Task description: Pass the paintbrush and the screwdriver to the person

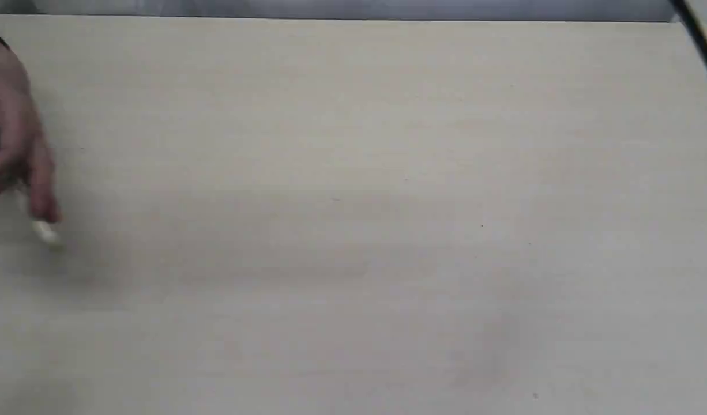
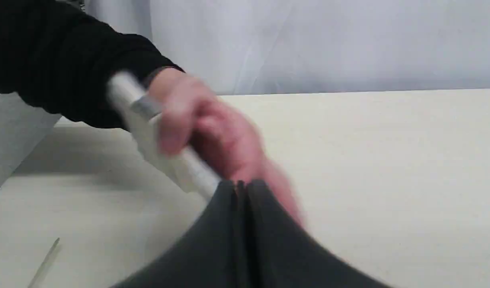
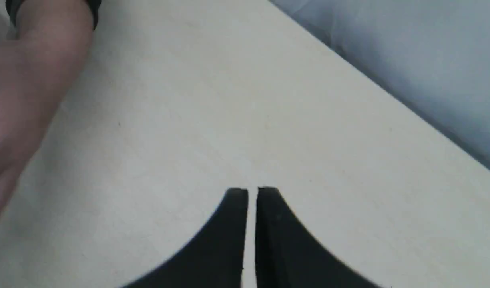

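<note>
The paintbrush point(image 2: 189, 168) is in the person's hand point(image 2: 213, 136), above the left side of the pale tabletop point(image 1: 353, 230), and it is strongly blurred. In the left wrist view the hand closes around the middle of the brush. A grey metal ferrule point(image 2: 146, 106) shows near the thumb, and a pale end sticks out beyond it toward the dark sleeve point(image 2: 49, 52). The other end of the brush runs down to the tip of the left tool point(image 2: 241, 184) and goes out of sight behind it. The jaws of this tool are pressed together, with only a dark line between them. Any print on the handle is too blurred to read. In the exterior view the same hand point(image 1: 13, 132) is at the left edge, and a small pale tip of the brush point(image 1: 45, 231) comes out under the fingers, close above the tabletop. A thin pale line point(image 2: 45, 260) lies on the tabletop near the left tool, too blurred to name. The right tool point(image 3: 252, 191) hangs over bare tabletop, its jaws almost together with a narrow slit between them. The person's forearm point(image 3: 29, 80) is at the side of that view, well apart from the tool.
</note>
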You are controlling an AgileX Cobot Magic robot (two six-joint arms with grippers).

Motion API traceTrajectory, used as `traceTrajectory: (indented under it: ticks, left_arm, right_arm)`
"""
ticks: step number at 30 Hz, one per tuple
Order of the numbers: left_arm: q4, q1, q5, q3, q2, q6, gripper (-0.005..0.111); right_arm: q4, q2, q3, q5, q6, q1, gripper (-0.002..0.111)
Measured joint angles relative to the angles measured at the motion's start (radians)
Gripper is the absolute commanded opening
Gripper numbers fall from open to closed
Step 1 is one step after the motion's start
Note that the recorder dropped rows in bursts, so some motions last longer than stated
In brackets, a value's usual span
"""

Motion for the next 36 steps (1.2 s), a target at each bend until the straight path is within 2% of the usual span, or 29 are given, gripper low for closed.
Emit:
traceTrajectory:
  ticks: [4, 9, 13, 18, 24, 30, 36]
  left_arm:
    - [0.000, 0.000, 0.000, 0.000, 0.000, 0.000, 0.000]
    - [0.000, 0.000, 0.000, 0.000, 0.000, 0.000, 0.000]
    - [0.000, 0.000, 0.000, 0.000, 0.000, 0.000, 0.000]
    - [0.000, 0.000, 0.000, 0.000, 0.000, 0.000, 0.000]
    - [0.000, 0.000, 0.000, 0.000, 0.000, 0.000, 0.000]
    - [0.000, 0.000, 0.000, 0.000, 0.000, 0.000, 0.000]
    - [0.000, 0.000, 0.000, 0.000, 0.000, 0.000, 0.000]
  right_arm:
    - [-0.004, -0.098, 0.052, -0.002, -0.009, 0.000, 0.005]
    - [-0.008, -0.301, 0.205, -0.044, -0.015, 0.000, 0.005]
    - [-0.008, -0.495, 0.390, -0.094, -0.013, 0.000, 0.005]
    - [-0.008, -0.743, 0.710, -0.167, 0.020, 0.000, 0.005]
    - [-0.008, -0.961, 1.005, -0.215, 0.048, 0.000, 0.005]
    - [-0.005, -1.115, 1.125, -0.206, 0.053, 0.000, 0.005]
    - [-0.057, -1.220, 1.153, -0.206, 0.053, 0.000, 0.005]
